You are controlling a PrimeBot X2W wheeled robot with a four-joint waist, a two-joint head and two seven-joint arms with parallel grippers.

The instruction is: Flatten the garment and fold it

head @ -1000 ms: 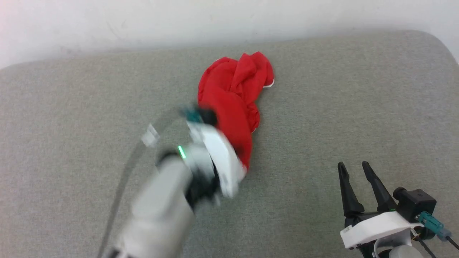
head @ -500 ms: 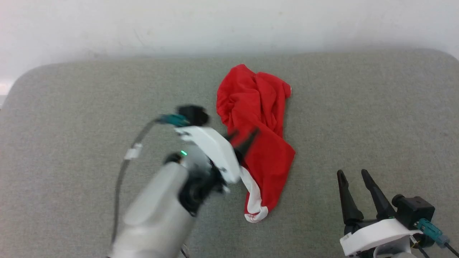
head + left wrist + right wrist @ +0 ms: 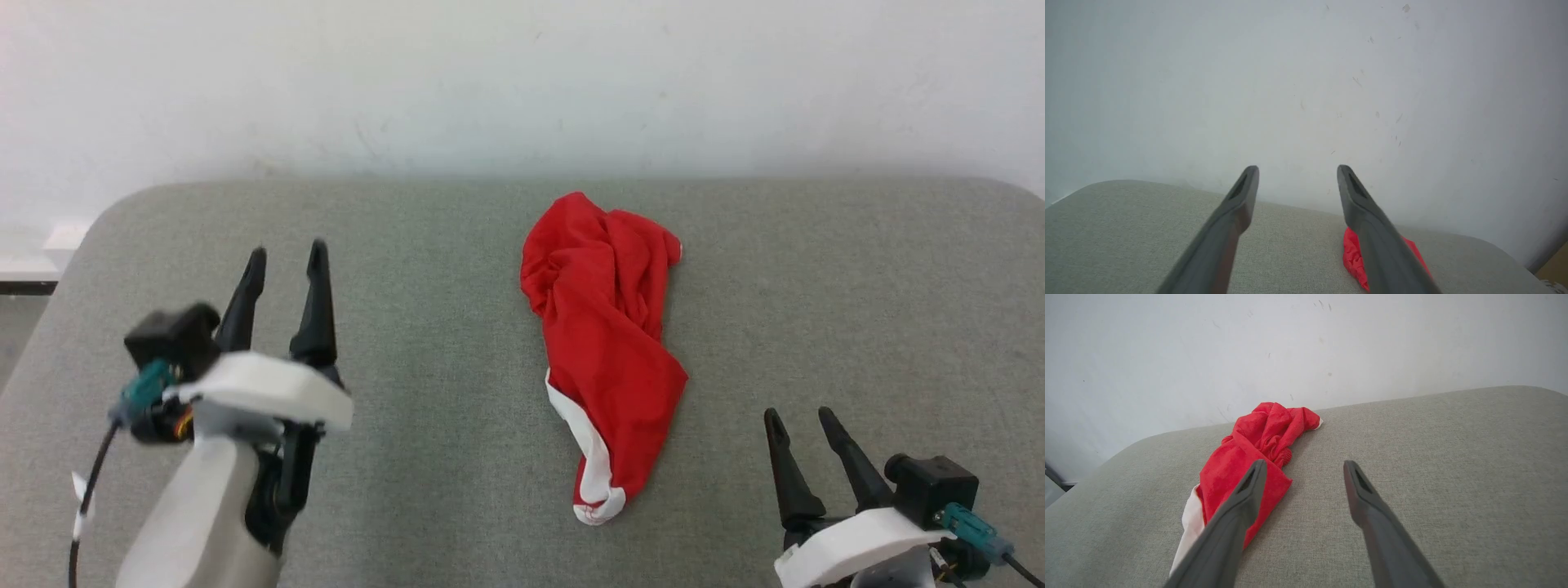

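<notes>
The garment, bright red cloth with a white band at its near end, lies crumpled in a long heap in the middle of the grey padded table. My left gripper stands open at the lower left, well clear of the cloth, fingers pointing away from me. At the lower right my right gripper is open too, apart from the garment's near end. The right wrist view shows the garment left of the open right gripper. A red corner of the garment peeks beside the left gripper.
A white wall runs behind the table's far edge. The table's rounded left corner is close to my left gripper. Bare grey surface lies on both sides of the garment.
My left gripper has opened and let go of the garment, then pulled back to the left. The cloth now lies stretched toward me, white band showing. The camera has tilted up.
</notes>
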